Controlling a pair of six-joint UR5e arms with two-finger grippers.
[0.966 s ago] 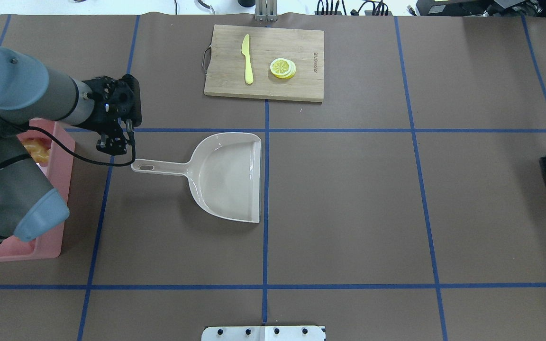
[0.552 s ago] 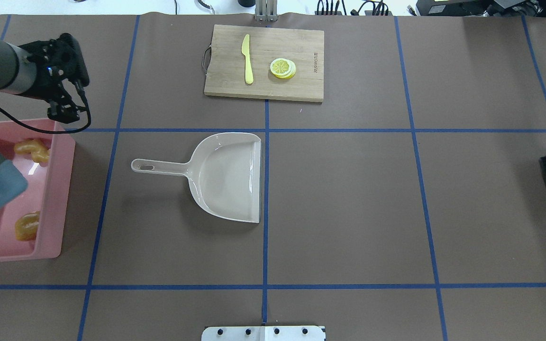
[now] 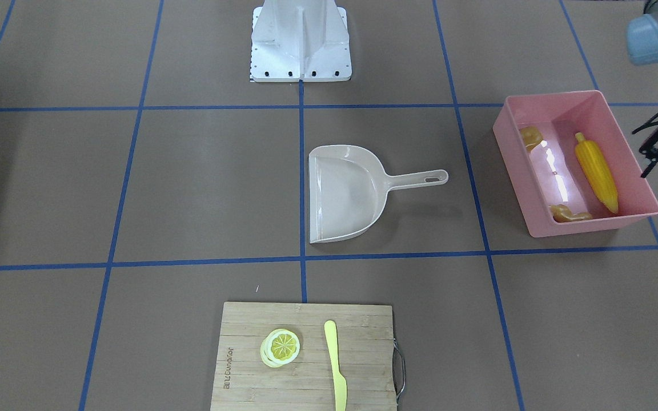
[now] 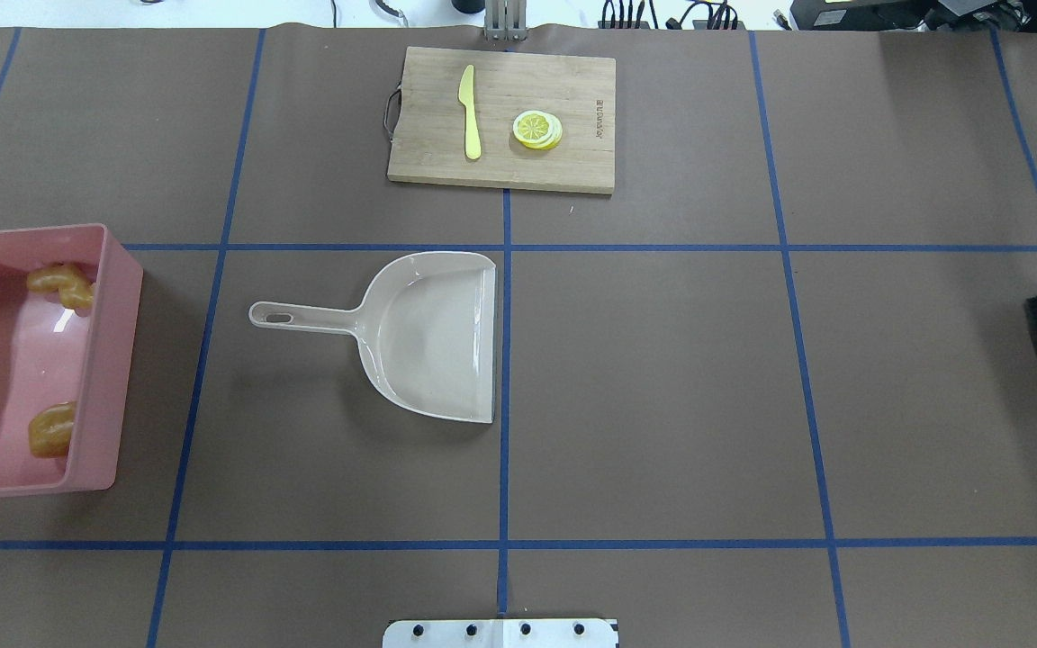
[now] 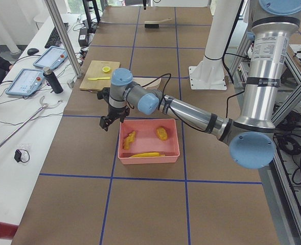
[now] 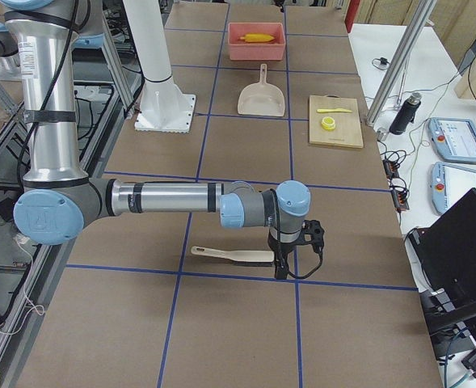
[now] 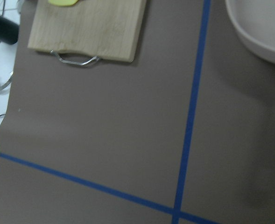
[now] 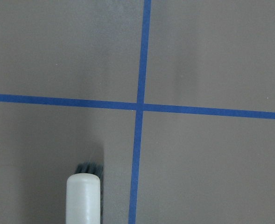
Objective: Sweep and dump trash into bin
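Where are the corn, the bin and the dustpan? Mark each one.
corn (image 3: 596, 170): front-facing view, middle of the cob.
bin (image 3: 586, 227): front-facing view, outer side wall.
dustpan (image 4: 433, 337): overhead view, floor of the pan.

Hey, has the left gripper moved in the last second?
Yes. The left gripper was beside the dustpan handle in the overhead view; it has gone left past the pink bin, out of that frame.

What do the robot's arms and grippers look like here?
The left arm and right arm are silver-grey tubes with light-blue joint caps. The left gripper and right gripper are black linkages, each trailing a black cable.
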